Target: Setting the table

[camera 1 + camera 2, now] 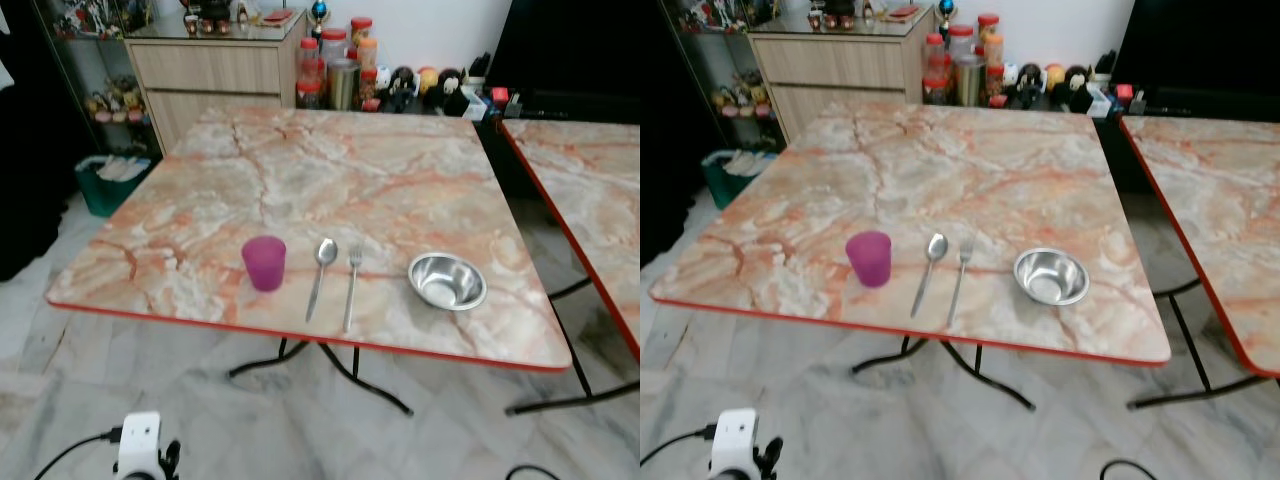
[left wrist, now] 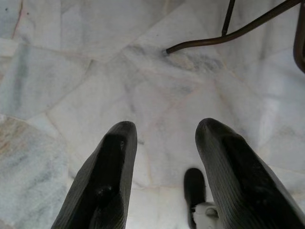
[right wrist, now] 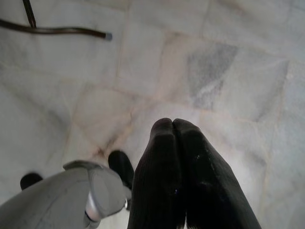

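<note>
You are looking at a pink cup [image 1: 264, 263], a spoon [image 1: 321, 275], a fork [image 1: 351, 285] and a shiny bowl [image 1: 447, 281] sitting in a row near the front edge of the marble surface [image 1: 330, 170], probably so someone sitting there can reach them easily. Your left claw [image 2: 164, 143] is hanging low over the floor [image 2: 71, 57] with its fingers apart and holding nothing, and your right claw [image 3: 174, 129] is hanging there too, fingers pressed together and empty. Jars [image 1: 335, 70] and a wooden cabinet [image 1: 210, 70] are standing behind the surface, and a second table [image 1: 590, 190] is sitting on your right.
</note>
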Controlling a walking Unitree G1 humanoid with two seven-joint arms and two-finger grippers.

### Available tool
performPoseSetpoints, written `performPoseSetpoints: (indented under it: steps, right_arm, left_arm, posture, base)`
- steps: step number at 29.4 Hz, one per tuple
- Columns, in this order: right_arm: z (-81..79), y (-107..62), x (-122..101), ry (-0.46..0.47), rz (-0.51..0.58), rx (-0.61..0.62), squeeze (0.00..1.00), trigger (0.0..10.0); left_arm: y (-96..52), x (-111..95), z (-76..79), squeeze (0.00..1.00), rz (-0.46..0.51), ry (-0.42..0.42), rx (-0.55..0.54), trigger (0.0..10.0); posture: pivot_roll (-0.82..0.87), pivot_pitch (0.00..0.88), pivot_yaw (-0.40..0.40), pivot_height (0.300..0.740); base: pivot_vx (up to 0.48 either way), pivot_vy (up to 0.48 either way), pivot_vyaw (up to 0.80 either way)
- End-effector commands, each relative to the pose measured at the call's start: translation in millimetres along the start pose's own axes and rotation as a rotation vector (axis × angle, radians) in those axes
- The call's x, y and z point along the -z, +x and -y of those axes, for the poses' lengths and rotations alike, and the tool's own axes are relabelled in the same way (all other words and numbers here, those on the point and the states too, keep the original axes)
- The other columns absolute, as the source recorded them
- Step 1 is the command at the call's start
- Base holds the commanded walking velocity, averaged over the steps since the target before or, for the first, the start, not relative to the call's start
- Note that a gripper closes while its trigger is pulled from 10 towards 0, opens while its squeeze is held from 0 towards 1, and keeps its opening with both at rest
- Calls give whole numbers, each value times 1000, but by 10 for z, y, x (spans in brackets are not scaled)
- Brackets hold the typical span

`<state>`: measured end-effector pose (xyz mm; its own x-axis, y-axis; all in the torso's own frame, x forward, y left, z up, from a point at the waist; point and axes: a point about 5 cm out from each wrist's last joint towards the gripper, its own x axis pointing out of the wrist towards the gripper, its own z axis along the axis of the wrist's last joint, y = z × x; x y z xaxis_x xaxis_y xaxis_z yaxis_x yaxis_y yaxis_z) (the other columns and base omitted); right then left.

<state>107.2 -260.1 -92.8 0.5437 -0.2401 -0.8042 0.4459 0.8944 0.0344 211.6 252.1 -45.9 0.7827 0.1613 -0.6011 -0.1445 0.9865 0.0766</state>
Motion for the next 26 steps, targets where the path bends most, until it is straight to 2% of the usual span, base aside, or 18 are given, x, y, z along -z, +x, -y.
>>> performPoseSetpoints:
  steps: [1,11,18,26]
  right_arm:
    - [45,1,-24,19,2,17,0,10000]
    - [31,20,-105,21,32,5,0,10000]
    - [180,-26,-58,22,20,23,0,10000]
    - [222,-41,-38,24,15,31,0,10000]
  left_arm:
    - [-9,44,36,0,-14,9,10,10000]
    - [-12,41,22,0,-8,5,4,10000]
    - [-13,31,1,0,-2,-4,-4,10000]
    - [-11,25,5,0,2,-8,-4,10000]
  posture:
    - [-17,90,-19,740]
    - [-17,87,-27,740]
    - [-20,87,-33,740]
    - [-21,87,-39,740]
  base:
    - [0,-398,0]
    - [0,-389,0]
    - [0,-370,0]
    - [0,-315,0]
